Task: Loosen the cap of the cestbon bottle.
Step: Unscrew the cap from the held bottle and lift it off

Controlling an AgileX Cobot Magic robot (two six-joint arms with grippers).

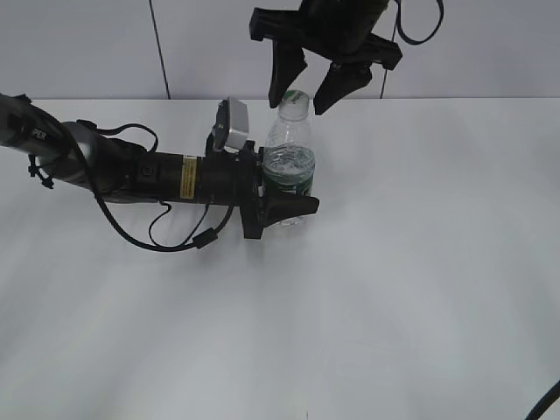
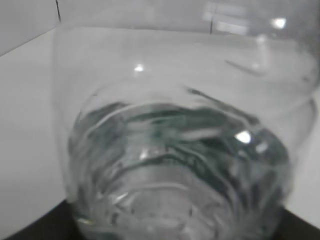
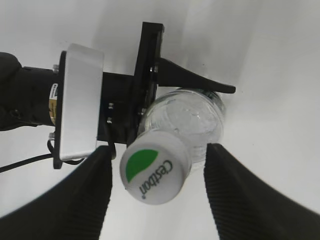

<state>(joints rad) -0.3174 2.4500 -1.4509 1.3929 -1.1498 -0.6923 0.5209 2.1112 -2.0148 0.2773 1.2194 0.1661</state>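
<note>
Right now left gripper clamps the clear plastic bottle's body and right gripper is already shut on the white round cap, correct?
Not quite. The right gripper is open, fingers either side of the white round cap without touching, as the right wrist view shows. The left gripper does clamp the clear plastic bottle.

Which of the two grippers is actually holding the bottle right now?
The left gripper, reaching in from the side, clamps the cestbon bottle at its green label. The right gripper only hovers open on either side of the cap, not touching it.

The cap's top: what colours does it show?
White cap with a green leaf mark, clearest in the right wrist view.
</note>
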